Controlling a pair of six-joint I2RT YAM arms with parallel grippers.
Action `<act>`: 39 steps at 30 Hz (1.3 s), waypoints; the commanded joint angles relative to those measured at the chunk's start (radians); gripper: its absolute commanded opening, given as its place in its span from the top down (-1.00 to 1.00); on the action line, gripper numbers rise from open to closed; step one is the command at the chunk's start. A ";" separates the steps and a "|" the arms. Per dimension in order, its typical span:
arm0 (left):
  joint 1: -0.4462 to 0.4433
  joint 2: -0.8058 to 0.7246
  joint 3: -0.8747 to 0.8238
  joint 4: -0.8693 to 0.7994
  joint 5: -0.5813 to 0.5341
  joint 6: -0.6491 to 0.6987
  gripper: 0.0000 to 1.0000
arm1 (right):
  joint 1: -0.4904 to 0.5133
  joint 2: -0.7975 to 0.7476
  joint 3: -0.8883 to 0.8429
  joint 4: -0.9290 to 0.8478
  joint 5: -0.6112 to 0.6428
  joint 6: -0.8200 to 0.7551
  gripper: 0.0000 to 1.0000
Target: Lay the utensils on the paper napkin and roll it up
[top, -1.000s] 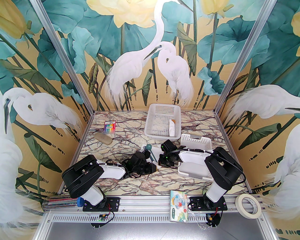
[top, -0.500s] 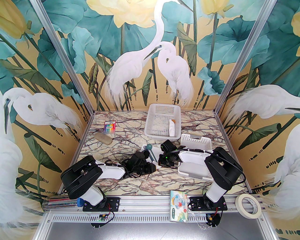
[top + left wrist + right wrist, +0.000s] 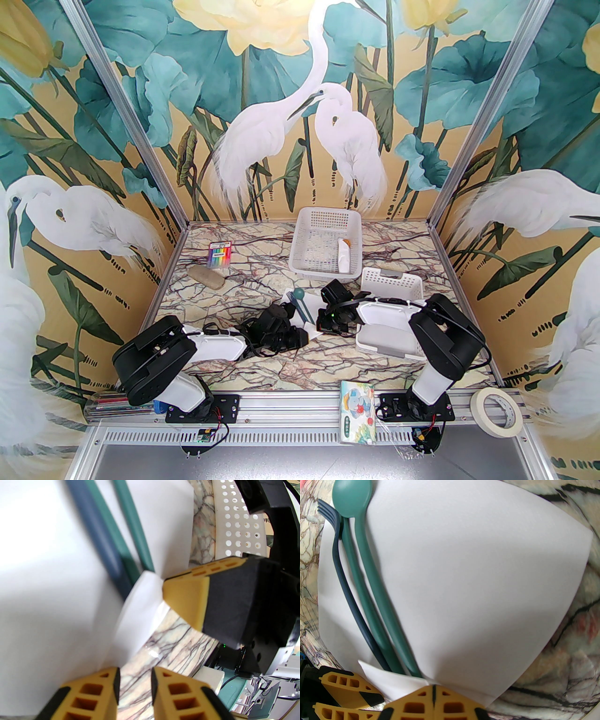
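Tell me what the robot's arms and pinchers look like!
Both the left arm and right arm have smooth white shells, chunky black joints and thin black cables. The left gripper and right gripper have yellow-orange wedge fingers with square holes and black trim.

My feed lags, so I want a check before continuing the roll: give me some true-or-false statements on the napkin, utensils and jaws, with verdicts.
1. The spoon and fork lie on the paper napkin. True.
2. The right gripper has its jaws wide open. False: shut, pinching the napkin's edge.
3. The napkin is fully rolled. False: mostly flat, one flap folded over the handle ends.
4. The left gripper holds the spoon. False: its jaws stand slightly apart, empty.
5. The far basket holds a white-wrapped item. True.
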 commanded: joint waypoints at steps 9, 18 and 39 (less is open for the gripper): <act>-0.005 -0.057 -0.044 -0.066 -0.046 0.001 0.40 | 0.004 0.045 -0.016 -0.092 0.064 -0.014 0.91; 0.005 -0.128 -0.047 -0.067 -0.034 0.007 0.40 | 0.004 0.044 -0.016 -0.093 0.064 -0.012 0.91; 0.008 0.024 0.039 0.111 0.080 -0.028 0.44 | 0.004 0.050 -0.013 -0.093 0.061 -0.015 0.91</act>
